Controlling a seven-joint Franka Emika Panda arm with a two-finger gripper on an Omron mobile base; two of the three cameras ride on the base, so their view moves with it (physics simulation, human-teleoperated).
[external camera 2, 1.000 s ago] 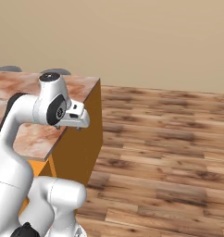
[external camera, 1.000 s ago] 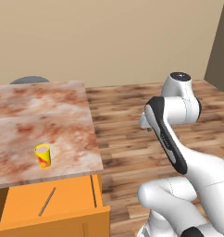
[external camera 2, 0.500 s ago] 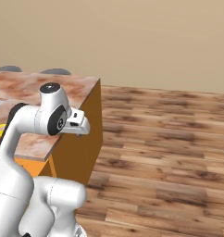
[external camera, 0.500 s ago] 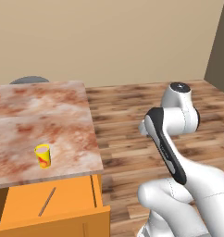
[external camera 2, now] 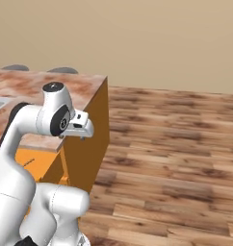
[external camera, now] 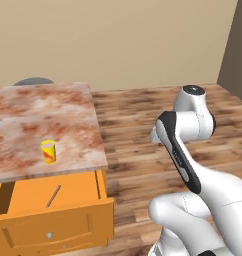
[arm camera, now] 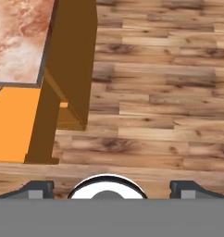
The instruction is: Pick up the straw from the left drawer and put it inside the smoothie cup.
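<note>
Reaching step, not yet near: the gripper (external camera 2: 83, 136) hangs empty, fingers spread wide, over the floor. The straw (external camera: 53, 196) lies in the open left drawer (external camera: 53, 227), well off to its side (cup (external camera: 48, 151) beyond, on the counter (external camera: 73, 115)). Next: swing across and descend, jaws straddling the straw.

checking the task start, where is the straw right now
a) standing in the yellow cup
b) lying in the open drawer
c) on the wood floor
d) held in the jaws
b, the straw lies flat on the bottom of the pulled-out drawer below the counter edge, while the yellow cup stands apart on the countertop and the gripper is open with nothing in it.
</note>
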